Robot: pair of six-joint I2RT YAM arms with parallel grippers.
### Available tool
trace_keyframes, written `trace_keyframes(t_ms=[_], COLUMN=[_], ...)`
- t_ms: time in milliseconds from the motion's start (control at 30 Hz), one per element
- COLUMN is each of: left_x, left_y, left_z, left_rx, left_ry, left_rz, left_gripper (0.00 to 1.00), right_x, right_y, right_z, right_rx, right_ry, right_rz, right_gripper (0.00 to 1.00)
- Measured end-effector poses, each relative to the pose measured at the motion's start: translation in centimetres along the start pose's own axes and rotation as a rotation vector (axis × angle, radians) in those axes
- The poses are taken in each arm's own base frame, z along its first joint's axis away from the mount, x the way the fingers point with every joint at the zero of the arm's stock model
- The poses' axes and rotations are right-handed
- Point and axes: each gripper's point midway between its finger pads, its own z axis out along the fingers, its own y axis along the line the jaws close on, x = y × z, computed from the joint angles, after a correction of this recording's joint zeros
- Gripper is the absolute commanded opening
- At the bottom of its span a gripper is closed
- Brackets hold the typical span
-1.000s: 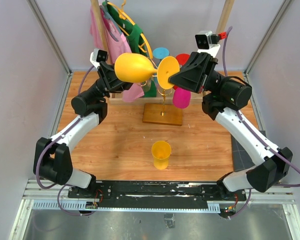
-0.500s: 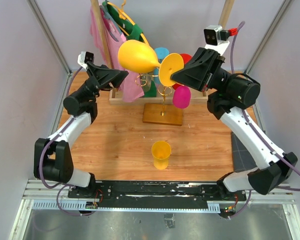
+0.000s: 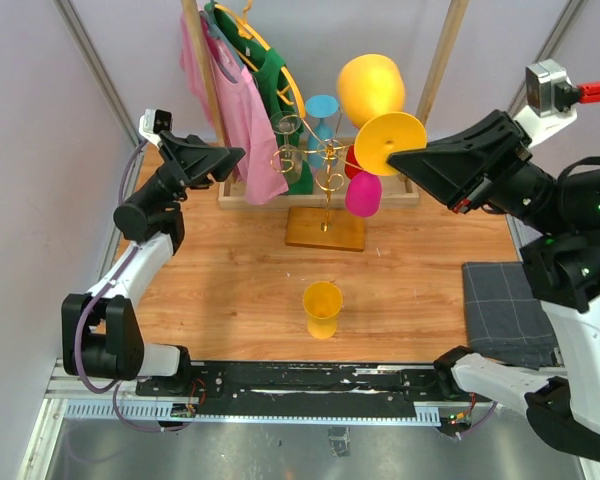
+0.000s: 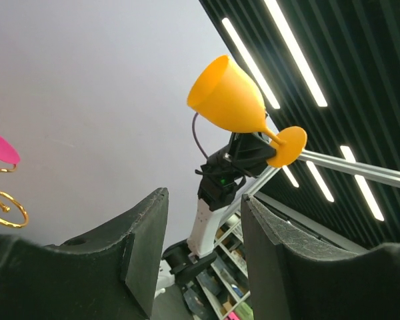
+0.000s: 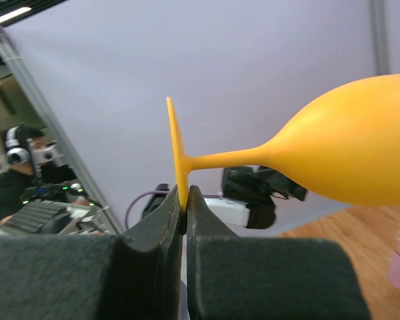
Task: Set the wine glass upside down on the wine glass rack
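Observation:
My right gripper (image 3: 422, 159) is shut on the round foot of an orange wine glass (image 3: 372, 88) and holds it high, bowl toward the back wall. In the right wrist view the jaws (image 5: 185, 200) pinch the foot's edge and the bowl (image 5: 350, 150) points right. The gold wine glass rack (image 3: 320, 165) stands on its wooden base (image 3: 325, 228) below and to the left, with pink (image 3: 363, 193), blue and clear glasses hanging on it. My left gripper (image 3: 232, 154) is open and empty left of the rack; its view shows the orange glass (image 4: 230, 97) far off.
A second orange glass (image 3: 322, 308) stands upright on the table near the front centre. A wooden clothes rail with pink (image 3: 238, 110) and green garments stands behind the rack. A grey mat (image 3: 505, 310) lies at the right edge.
My left gripper let go of the orange glass and drew back left. My right gripper lifted the glass up and to the right, above the rack.

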Motion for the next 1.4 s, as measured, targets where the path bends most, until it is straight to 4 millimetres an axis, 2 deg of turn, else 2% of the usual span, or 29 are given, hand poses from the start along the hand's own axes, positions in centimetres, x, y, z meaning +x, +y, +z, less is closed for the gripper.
trace_keyframes(t_ms=[100,233,433,600,700,800,1067,1400], left_x=[0.0,0.0,0.0,0.2,0.4,0.5,0.8,1.0], left_y=[0.1,0.5,0.7,0.5,0.0,-0.5,-0.7,-1.0], left_z=[-0.1,-0.3,-0.5,-0.6,-0.6,-0.6,-0.8,-1.0], left_rx=[-0.003,-0.012,-0.018,-0.016,-0.009,-0.003,-0.003,0.001], left_ry=[-0.001,-0.008,-0.011,-0.011,-0.008,-0.007,-0.008,-0.009], left_rz=[-0.001,-0.006,-0.009,-0.006,0.006,0.017,0.026,0.048], left_gripper=[0.52,0.52,0.51,0.51,0.51,0.51,0.51,0.51], right_x=[0.2,1.5,4.8,6.7,7.7,9.5,13.5,14.8], right_y=[-1.4,-5.0,-11.4,-14.6,-15.5,-16.4,-17.9,-19.0], right_z=[-1.3,-3.1,-6.5,-9.4,-10.7,-11.5,-11.4,-10.6], right_rx=[0.134,0.342,0.645,0.815,0.862,0.891,0.857,0.794], right_ry=[0.0,0.04,0.127,0.146,0.141,0.153,0.185,0.139], right_rz=[-0.038,-0.009,0.136,0.278,0.364,0.475,0.733,0.902], right_gripper=[0.01,0.01,0.01,0.01,0.01,0.01,0.01,0.01])
